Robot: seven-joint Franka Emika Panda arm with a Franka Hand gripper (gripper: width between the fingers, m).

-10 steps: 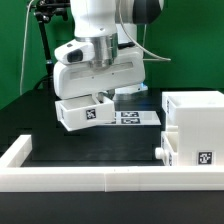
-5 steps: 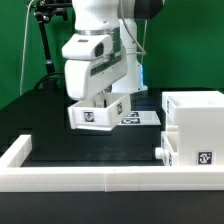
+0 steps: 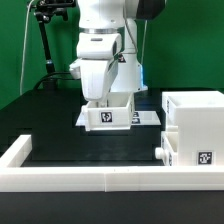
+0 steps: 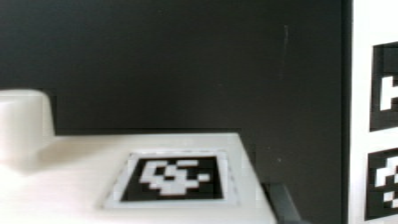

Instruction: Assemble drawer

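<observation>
Tray aloft, housing waiting

The gripper (image 3: 108, 98) pointed straight down, clamped on a tray (image 3: 107, 116) above the black table, well apart from the housing (image 3: 197, 130) (its other tray already seated). A tilted approach could jam it at the slot.

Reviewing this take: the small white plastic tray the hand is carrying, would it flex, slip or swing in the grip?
The small white plastic tray looks like a rigid moulded box, so it probably won't flex. Smooth plastic may slip somewhat if the hand grips lightly. It hangs level above the black table, so it is probably light.
</observation>
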